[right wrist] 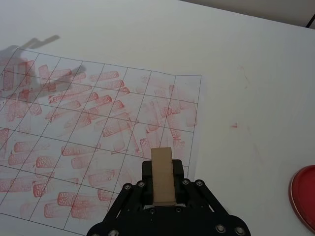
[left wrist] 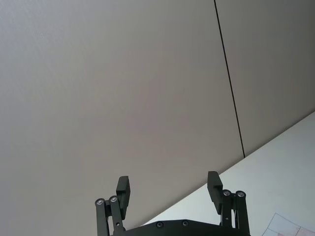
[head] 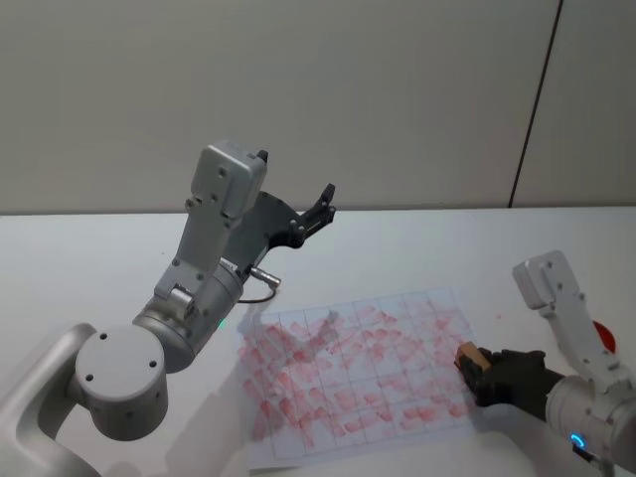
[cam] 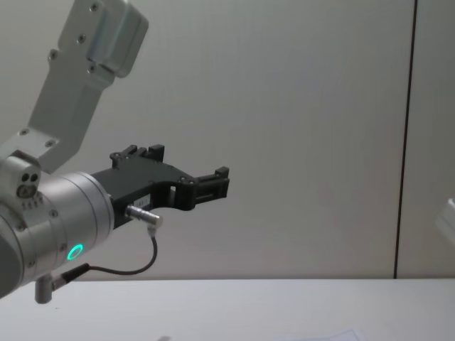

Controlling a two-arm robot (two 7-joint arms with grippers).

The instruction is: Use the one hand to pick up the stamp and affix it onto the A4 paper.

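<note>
Right gripper (head: pixel 483 372) clamping the wooden stamp (right wrist: pixel 162 176), stamp sitting at the right edge of the A4 paper (head: pixel 348 383) (contact with sheet unclear), left gripper (left wrist: pixel 169 189) hanging raised beyond the paper's far edge, jaws standing wide apart.

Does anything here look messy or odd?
Yes: the A4 paper lies askew, its red prints smeared and overlapping across grid lines; a stray red smudge marks the table beside it, near the right gripper holding the stamp.
</note>
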